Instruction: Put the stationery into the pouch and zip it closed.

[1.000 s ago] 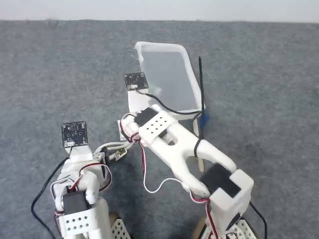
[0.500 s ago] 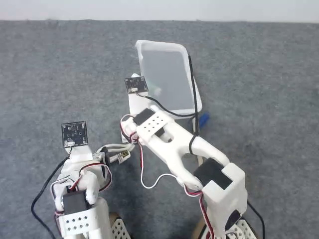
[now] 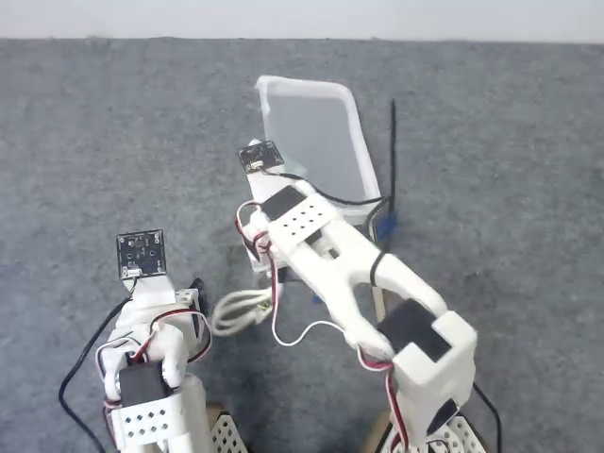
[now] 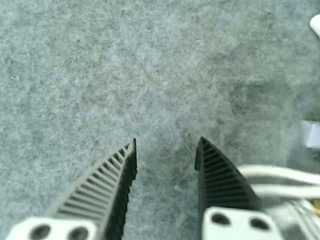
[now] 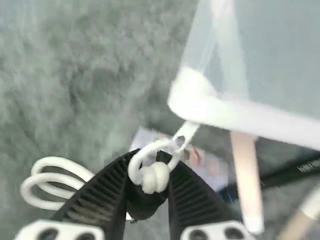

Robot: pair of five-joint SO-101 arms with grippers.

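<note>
Our right gripper (image 5: pixel 150 167) is clamped on the coiled white cable, near the near corner of the translucent pouch (image 3: pixel 316 142) lying on the grey counter (image 3: pixel 94 142). The left gripper (image 4: pixel 167 142) hangs spread over bare counter, holding nothing. A black pen (image 3: pixel 394 156) and a pencil (image 5: pixel 245 170) lie just beside the pouch, outside it, and we take this step as moving the cable. We should carry the cable on and let it go, low and steady. The left gripper can stay where it is.
</note>
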